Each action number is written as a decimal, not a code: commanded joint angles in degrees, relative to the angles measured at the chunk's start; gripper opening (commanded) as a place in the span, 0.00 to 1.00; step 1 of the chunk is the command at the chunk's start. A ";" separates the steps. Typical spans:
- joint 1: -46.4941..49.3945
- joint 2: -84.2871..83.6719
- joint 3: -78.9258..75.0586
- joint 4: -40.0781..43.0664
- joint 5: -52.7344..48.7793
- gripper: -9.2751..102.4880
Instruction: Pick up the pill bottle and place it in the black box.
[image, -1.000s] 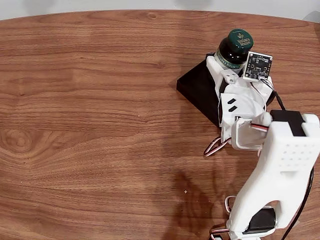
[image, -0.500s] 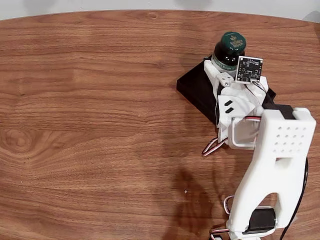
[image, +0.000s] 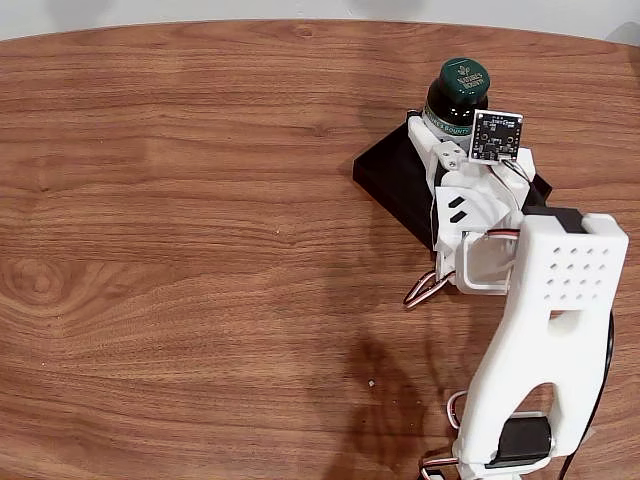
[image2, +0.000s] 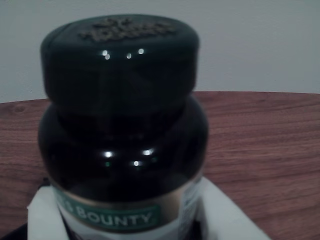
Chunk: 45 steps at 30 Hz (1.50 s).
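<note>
Wood-grain worktop (image: 200, 250) with a curved far edge, dark knot at its left in the fixed view; pale plain wall (image2: 260, 45) behind it in the wrist view

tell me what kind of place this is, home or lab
Probably a hobby desk or a home; I cannot tell which. A wood-grain tabletop against a plain pale wall, and a white 3D-printed arm whose gripper holds a dark green-capped pill bottle.

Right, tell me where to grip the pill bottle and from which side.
Grip the pill bottle on its straight labelled body below the shoulder, side-on from the arm's side. It stands upright, and the gripper already clasps it there above the black box.
</note>
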 joint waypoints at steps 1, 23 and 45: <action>0.88 1.49 -1.41 0.18 0.79 0.27; 1.23 13.01 9.93 0.79 0.53 0.44; 3.25 61.52 33.57 35.60 4.75 0.44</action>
